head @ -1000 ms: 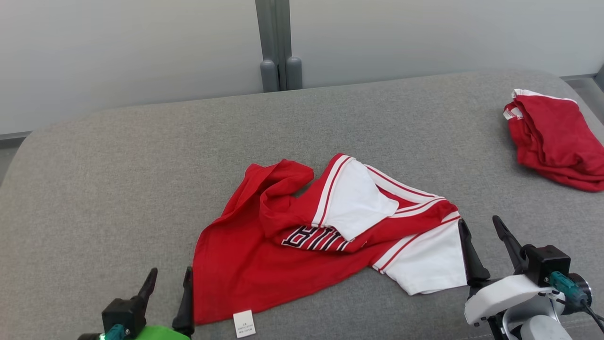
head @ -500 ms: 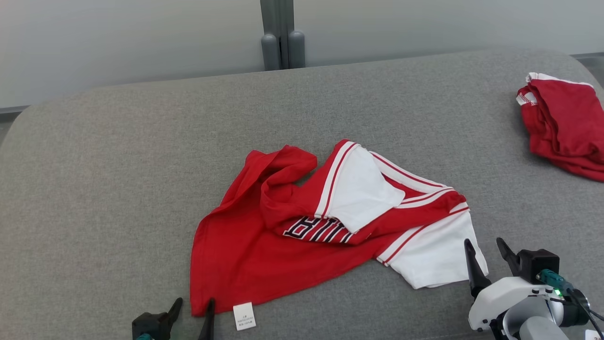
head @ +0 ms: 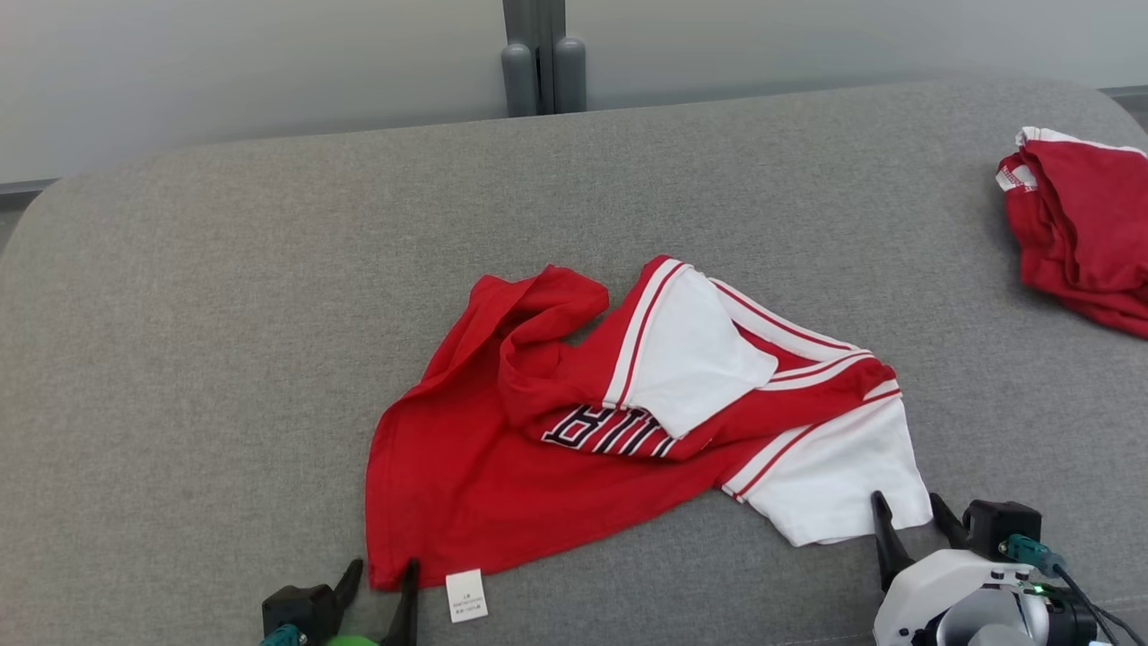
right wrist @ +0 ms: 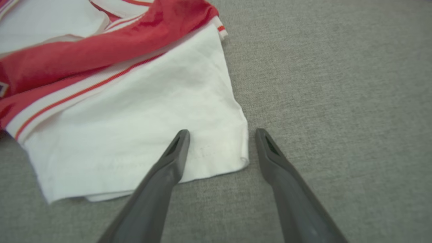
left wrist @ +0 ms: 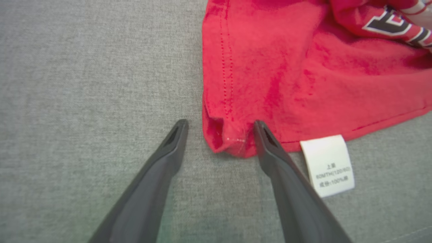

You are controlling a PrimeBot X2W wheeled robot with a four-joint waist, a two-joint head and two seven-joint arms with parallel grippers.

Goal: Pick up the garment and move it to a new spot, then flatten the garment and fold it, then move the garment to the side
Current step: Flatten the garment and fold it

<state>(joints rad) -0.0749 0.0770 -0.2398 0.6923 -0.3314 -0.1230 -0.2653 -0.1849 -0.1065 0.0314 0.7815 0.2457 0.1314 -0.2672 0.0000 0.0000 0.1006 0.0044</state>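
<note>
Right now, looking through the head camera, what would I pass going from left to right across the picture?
left gripper → white care label → black lettering on the red and white garment → right gripper → second red garment at the far right edge

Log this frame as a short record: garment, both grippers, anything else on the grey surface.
surface: grey cushion
garment: red and white, crumpled, lying mid-cushion, not lifted
left gripper: open, fingers either side of the red hem corner, beside the label
right gripper: open, fingers either side of the white corner
other: folded red cloth, far right
</note>
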